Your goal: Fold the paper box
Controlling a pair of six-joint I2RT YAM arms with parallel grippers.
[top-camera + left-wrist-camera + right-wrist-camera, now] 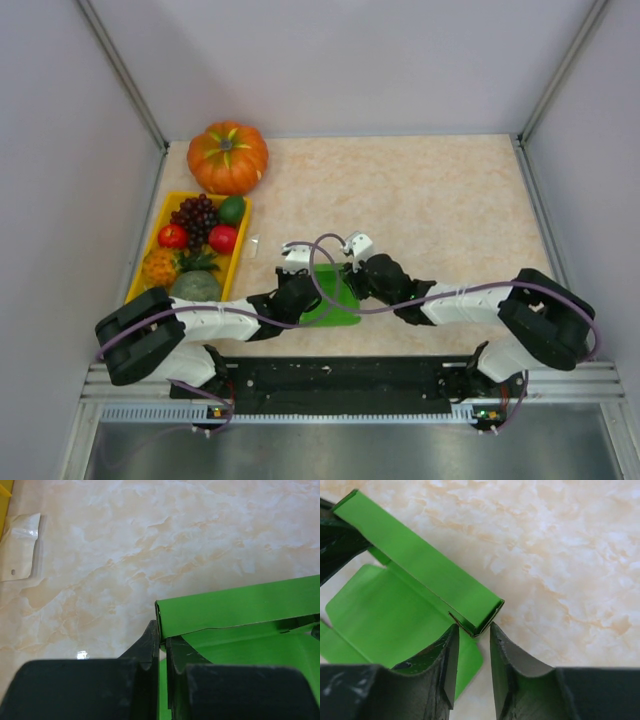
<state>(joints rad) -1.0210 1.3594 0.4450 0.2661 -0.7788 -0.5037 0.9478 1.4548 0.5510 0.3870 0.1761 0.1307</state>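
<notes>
The paper box (338,305) is a bright green card sheet lying on the marble table between my two arms, partly folded. One side wall (240,605) stands up as a doubled strip. My left gripper (162,635) is shut on the left end of that wall, card pinched between its black fingers. In the right wrist view the same wall (420,565) runs diagonally, and its open end sits just past the tips of my right gripper (474,630). That gripper is open, a gap between its fingers, with the flat green base to its left.
A yellow tray (150,245) of mixed fruit stands at the left, with an orange pumpkin (228,157) behind it. A small clear packet (254,246) lies on the table just right of the tray; the left wrist view shows the packet (20,547) too.
</notes>
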